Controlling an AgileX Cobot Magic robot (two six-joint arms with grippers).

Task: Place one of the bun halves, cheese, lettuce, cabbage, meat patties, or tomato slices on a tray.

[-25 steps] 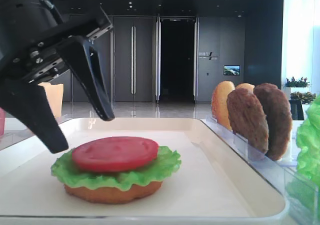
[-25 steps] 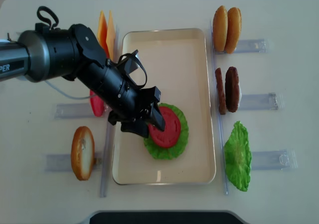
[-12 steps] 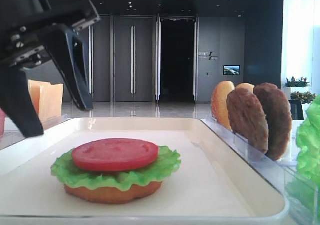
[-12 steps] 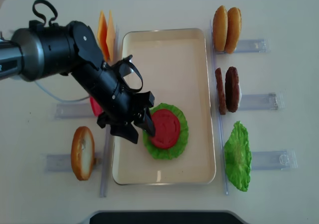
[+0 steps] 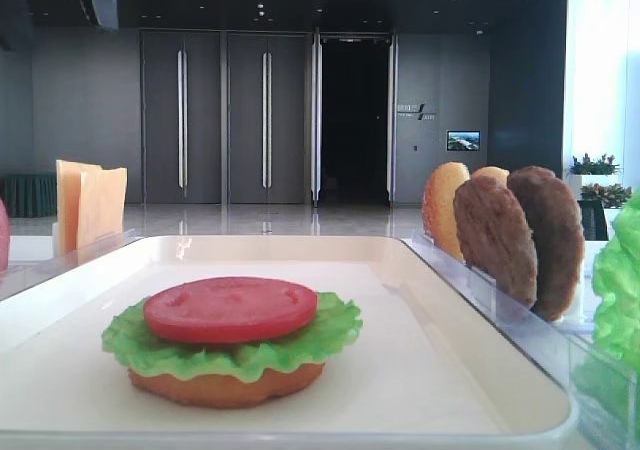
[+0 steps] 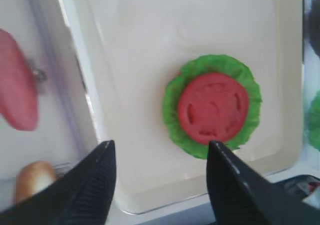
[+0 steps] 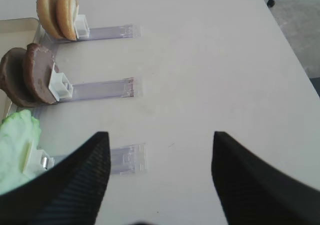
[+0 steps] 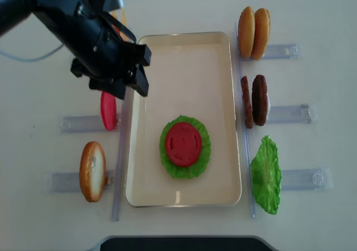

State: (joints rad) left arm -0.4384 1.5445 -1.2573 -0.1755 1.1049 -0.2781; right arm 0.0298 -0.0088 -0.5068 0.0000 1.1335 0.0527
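On the cream tray (image 8: 223,95) a tomato slice (image 8: 182,144) lies on a lettuce leaf (image 8: 204,150), and a flat bun half (image 5: 225,385) shows under them in the low view. My left gripper (image 8: 124,89) hangs open and empty above the tray's left rim, well back from the stack. In its wrist view the left gripper (image 6: 160,145) frames bare tray (image 6: 130,60), with the tomato slice (image 6: 213,107) to the right. My right gripper (image 7: 160,135) stands open over bare table, holding nothing.
Clear holders flank the tray. On the left stand a tomato slice (image 8: 108,110), a bun half (image 8: 92,170) and cheese slices (image 5: 90,202). On the right stand two bun halves (image 8: 254,32), two meat patties (image 8: 254,100) and a lettuce leaf (image 8: 266,175).
My open left gripper has risen and drawn back from the stack toward the tray's far left side, leaving the low view. The tomato slice stays on the lettuce.
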